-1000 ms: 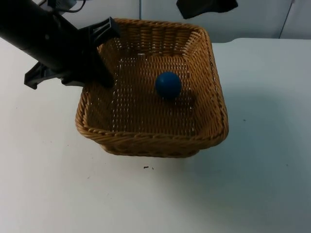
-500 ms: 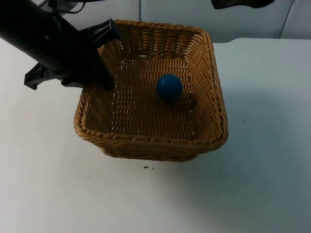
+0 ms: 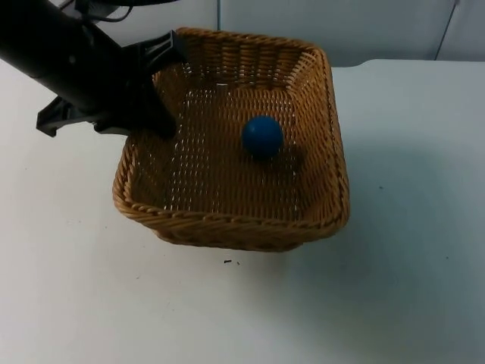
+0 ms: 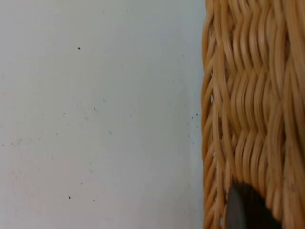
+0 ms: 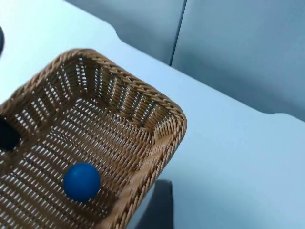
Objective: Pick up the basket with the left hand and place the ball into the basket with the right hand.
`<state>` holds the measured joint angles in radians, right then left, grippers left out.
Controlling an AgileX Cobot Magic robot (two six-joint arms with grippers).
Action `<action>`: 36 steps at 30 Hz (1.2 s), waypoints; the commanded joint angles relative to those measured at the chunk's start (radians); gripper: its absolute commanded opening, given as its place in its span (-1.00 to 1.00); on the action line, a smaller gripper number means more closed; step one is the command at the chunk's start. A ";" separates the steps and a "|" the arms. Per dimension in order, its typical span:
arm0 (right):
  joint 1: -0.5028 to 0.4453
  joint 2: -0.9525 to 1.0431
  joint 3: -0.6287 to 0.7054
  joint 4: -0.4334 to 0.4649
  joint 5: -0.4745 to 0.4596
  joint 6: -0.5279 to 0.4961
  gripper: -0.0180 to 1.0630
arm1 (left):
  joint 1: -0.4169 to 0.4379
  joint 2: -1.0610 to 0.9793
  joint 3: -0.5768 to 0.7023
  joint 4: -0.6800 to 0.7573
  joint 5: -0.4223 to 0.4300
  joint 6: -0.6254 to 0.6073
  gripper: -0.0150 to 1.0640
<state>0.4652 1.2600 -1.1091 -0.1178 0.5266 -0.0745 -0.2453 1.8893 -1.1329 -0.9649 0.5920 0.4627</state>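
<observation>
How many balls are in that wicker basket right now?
1. A single blue ball lies on the floor of the wicker basket, right of the middle. The left gripper holds the basket's left rim; its arm could hide a little there.

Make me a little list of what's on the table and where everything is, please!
basket: brown wicker basket, held at its left wall by the left gripper
ball: blue ball lying inside the basket on its floor
left gripper: clamped on the basket wall, one fingertip against the weave
right gripper: a dark fingertip above the basket's rim, nothing in it
table: white table, a few tiny dark specks near the basket
</observation>
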 commanded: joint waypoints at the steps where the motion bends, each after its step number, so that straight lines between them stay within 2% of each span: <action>1: -0.008 -0.034 0.003 0.019 0.000 -0.008 0.43 | 0.000 0.014 -0.006 -0.023 -0.015 0.000 -0.98; 11: -0.008 -0.107 0.003 0.019 0.035 -0.003 0.43 | 0.000 0.142 -0.006 -0.025 -0.092 0.028 -0.98; 28: -0.008 -0.211 0.003 0.026 0.101 -0.007 0.43 | 0.000 0.226 -0.006 -0.030 -0.128 0.054 -0.95; 30: -0.008 -0.229 0.003 0.026 0.112 -0.007 0.43 | 0.000 0.226 -0.006 -0.028 -0.122 0.054 -0.67; 31: -0.008 -0.229 0.003 0.026 0.112 -0.007 0.43 | 0.000 0.226 -0.006 -0.028 -0.122 0.054 -0.67; 33: -0.008 -0.239 0.003 0.026 0.121 -0.007 0.43 | 0.000 0.226 -0.006 -0.028 -0.111 0.054 -0.29; 35: -0.008 -0.245 0.005 0.026 0.131 -0.007 0.43 | 0.000 0.222 -0.006 -0.028 -0.089 0.054 0.21; 36: -0.008 -0.245 0.005 0.026 0.131 -0.007 0.43 | 0.000 0.222 -0.006 -0.028 -0.089 0.054 0.21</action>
<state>0.4637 1.0204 -1.1062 -0.0968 0.6506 -0.0765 -0.2435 2.1132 -1.1392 -0.9940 0.4926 0.5192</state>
